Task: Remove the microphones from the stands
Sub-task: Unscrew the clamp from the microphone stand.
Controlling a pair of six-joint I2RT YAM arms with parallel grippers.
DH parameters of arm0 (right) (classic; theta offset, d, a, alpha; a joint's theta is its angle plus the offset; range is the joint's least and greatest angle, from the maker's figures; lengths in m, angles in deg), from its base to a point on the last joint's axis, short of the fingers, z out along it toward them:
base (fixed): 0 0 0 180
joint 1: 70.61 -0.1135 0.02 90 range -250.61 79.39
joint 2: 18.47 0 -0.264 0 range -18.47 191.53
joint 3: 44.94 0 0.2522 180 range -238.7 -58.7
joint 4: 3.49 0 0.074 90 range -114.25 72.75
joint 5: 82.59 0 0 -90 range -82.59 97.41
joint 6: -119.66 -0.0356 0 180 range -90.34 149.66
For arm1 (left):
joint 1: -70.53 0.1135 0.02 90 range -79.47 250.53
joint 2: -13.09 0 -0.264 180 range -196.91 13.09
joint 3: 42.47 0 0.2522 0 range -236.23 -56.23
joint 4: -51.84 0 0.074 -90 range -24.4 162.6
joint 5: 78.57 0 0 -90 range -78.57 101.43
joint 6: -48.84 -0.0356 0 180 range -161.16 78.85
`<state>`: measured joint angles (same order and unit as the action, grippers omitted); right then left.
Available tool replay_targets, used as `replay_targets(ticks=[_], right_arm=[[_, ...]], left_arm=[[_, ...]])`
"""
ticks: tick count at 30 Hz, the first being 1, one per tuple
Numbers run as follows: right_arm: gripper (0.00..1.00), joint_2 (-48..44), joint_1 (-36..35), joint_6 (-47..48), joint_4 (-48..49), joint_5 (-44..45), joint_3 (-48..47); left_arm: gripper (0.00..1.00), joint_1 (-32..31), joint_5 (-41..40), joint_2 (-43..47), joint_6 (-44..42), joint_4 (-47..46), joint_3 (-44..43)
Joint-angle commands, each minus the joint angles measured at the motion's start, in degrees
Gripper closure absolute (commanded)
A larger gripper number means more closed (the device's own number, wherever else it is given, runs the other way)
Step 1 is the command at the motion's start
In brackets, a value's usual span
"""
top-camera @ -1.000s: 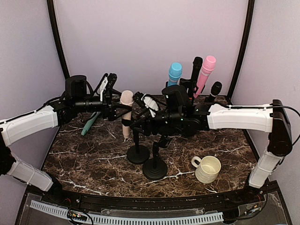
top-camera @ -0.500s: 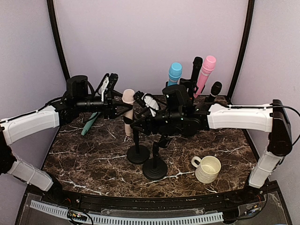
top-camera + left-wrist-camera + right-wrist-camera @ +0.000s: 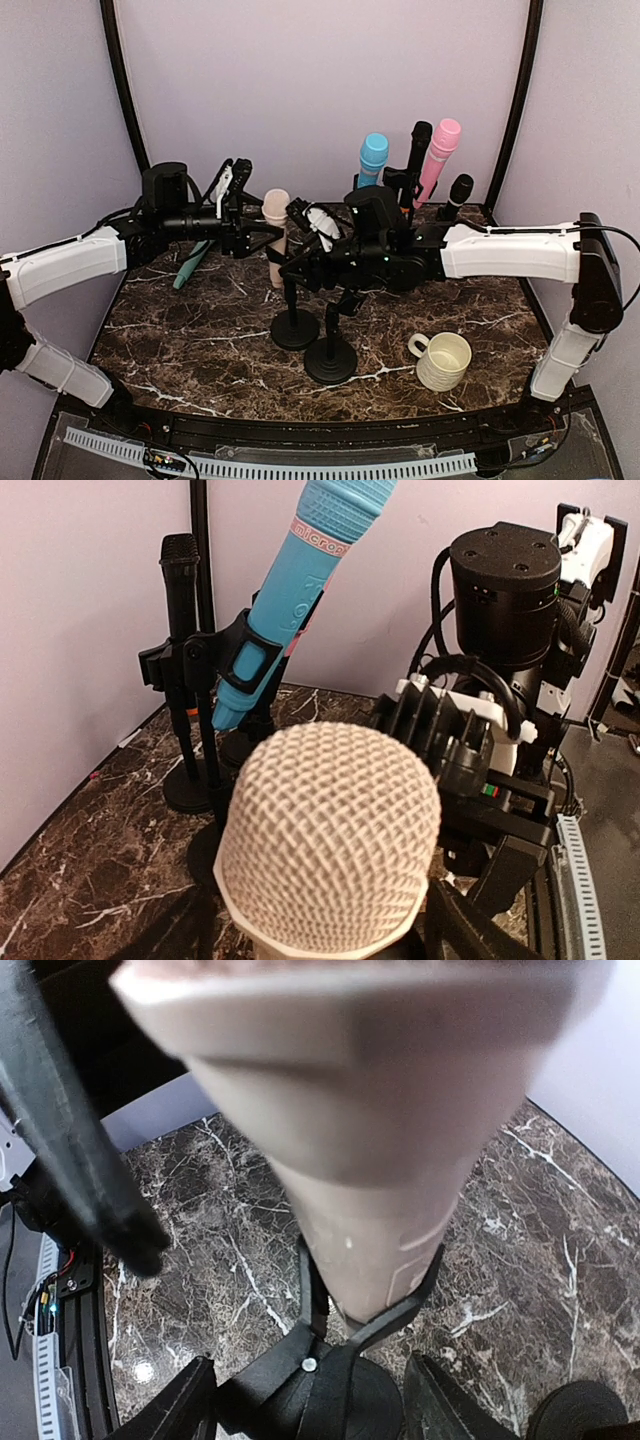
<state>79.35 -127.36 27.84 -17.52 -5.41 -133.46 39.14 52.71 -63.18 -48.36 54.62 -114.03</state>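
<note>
lilac walls close in a dark marbled table (image 3: pixel 190 340). the beige microphone (image 3: pixel 274 212) is not yet out. it sits upright in the clip of its stand (image 3: pixel 294 328), near the table's middle, a little toward the left edge. my left gripper (image 3: pixel 256 230) reaches in at the mesh head with a finger either side; whether they pinch it i cannot tell. my right gripper (image 3: pixel 296 266) is lower, its fingers (image 3: pixel 185 1405) apart and flanking the clip; i cannot tell if they press on it. i judge this the grasp-and-brace step. next i need a firm hold on the microphone, the stand steadied, then a straight pull upward out of the clip.
</note>
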Motion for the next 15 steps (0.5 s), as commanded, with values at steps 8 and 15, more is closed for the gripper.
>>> replay_targets(ticks=[8, 15], right_arm=[[0.29, -4.05, -4.6, -7.07, 5.7, 11.1, 4.4], [0.28, -3.78, -6.46, -8.42, 8.18, 17.76, 4.88]], left_arm=[[0.18, -1.03, -2.09, -0.95, 1.82, -3.88, 2.27], [0.19, -2.1, -6.2, -1.5, 2.79, -6.34, 3.65]])
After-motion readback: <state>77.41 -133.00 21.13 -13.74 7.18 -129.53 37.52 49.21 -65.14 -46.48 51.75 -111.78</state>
